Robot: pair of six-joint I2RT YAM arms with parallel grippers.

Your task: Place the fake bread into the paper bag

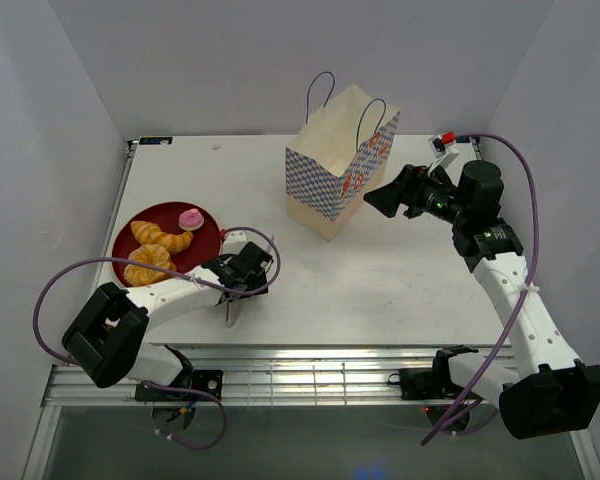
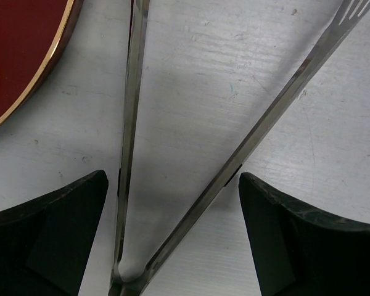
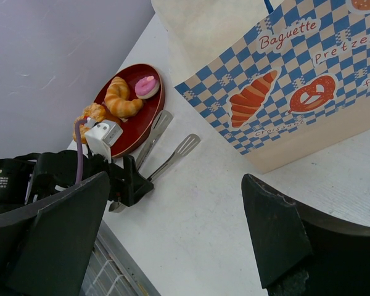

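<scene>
The fake bread lies on a round dark-red plate [image 1: 208, 240]: a croissant [image 1: 162, 237], a second golden pastry [image 1: 148, 263] and a pink-topped cake [image 1: 191, 219]. In the right wrist view the croissant [image 3: 120, 98] and the cake [image 3: 147, 87] show too. The paper bag [image 1: 335, 175] stands upright at the back centre, handles up. My left gripper [image 2: 172, 203] hangs open just right of the plate, its fingers [image 2: 55, 234] straddling both arms of the silver tongs [image 2: 131, 123] without touching them. My right gripper [image 1: 380, 200] is open and empty, raised beside the bag's right side [image 3: 283, 80].
The tongs [image 3: 166, 145] lie flat on the white table [image 1: 380, 290], hinge toward the near edge, tips toward the bag. White walls close in left, back and right. A metal rail [image 1: 310, 375] runs along the near edge.
</scene>
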